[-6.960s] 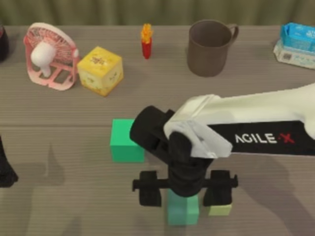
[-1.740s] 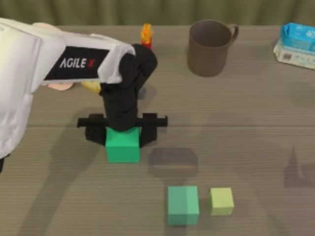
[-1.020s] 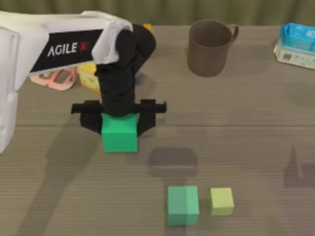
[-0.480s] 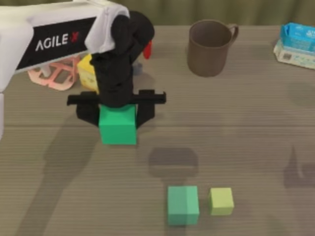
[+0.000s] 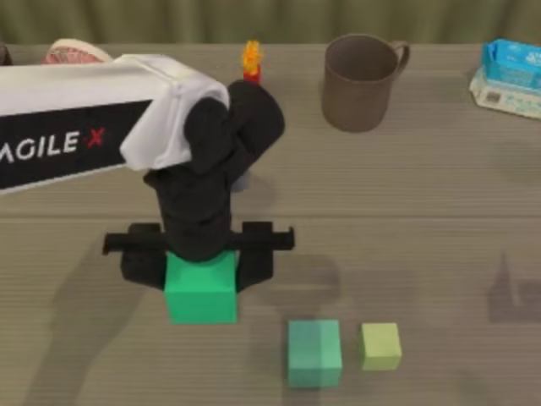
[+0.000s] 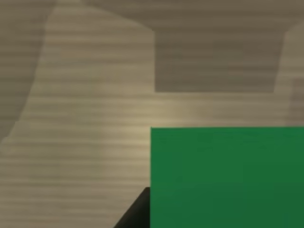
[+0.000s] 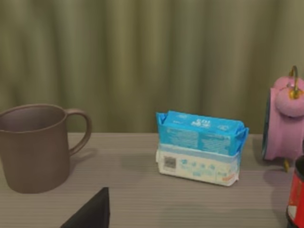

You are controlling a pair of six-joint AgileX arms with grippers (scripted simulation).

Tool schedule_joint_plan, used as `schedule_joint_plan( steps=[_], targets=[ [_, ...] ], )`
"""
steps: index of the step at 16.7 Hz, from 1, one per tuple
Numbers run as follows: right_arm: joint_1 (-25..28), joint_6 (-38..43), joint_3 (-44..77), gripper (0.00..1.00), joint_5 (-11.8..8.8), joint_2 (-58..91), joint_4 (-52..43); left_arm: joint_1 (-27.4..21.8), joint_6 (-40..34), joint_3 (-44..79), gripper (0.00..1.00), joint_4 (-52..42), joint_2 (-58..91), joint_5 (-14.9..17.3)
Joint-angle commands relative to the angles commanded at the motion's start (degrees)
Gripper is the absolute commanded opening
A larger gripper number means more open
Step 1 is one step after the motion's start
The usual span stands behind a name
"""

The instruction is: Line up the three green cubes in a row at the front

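The left gripper (image 5: pixel 199 266) hangs over the front-left part of the table with its two black fingers pinching the large bright green cube (image 5: pixel 201 288) from either side, the cube's top tucked under the wrist and its lower face showing below the fingers. In the left wrist view that cube (image 6: pixel 227 176) fills the near corner, and a square shadow lies on the table apart from it, so I judge the cube is carried clear of the surface rather than resting on it. It is held just left of the teal-green cube (image 5: pixel 314 353), which sits at the front edge with the small pale yellow-green cube (image 5: pixel 380 345) just beside it on its right; those two already form the start of a row, so the open place at their left end is the likely target (the carried cube is a little farther back than they are). The right arm is out of the top view; its wrist camera looks at a brown mug (image 7: pixel 35 147) and a blue tissue pack (image 7: pixel 200 147), and I cannot tell how its fingers stand.
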Motion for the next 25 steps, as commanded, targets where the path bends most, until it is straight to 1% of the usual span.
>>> schedule_joint_plan(
  steps=[2, 4, 9, 11, 17, 22, 25],
  targets=[
    [0.00, 0.00, 0.00, 1.00, 0.00, 0.00, 0.00, -2.02, -2.11, -4.04, 0.00, 0.76, -3.71, 0.01],
    [0.00, 0.00, 0.00, 1.00, 0.00, 0.00, 0.00, -3.02, -3.15, -5.69, 0.00, 1.12, -5.37, 0.01],
    [0.00, 0.00, 0.00, 1.00, 0.00, 0.00, 0.00, -2.79, -2.98, -5.73, 0.00, 1.17, -5.11, -0.01],
    [0.00, 0.00, 0.00, 1.00, 0.00, 0.00, 0.00, -2.85, -2.96, -7.11, 0.00, 3.29, -4.32, -0.04],
    [0.00, 0.00, 0.00, 1.00, 0.00, 0.00, 0.00, -3.19, -3.26, -14.23, 0.00, 15.81, 0.52, 0.02],
    [0.00, 0.00, 0.00, 1.00, 0.00, 0.00, 0.00, -3.28, -3.31, -15.06, 0.00, 17.04, 1.16, 0.04],
    [0.00, 0.00, 0.00, 1.00, 0.00, 0.00, 0.00, -3.28, -3.31, -15.06, 0.23, 17.04, 1.16, 0.04]
  ],
)
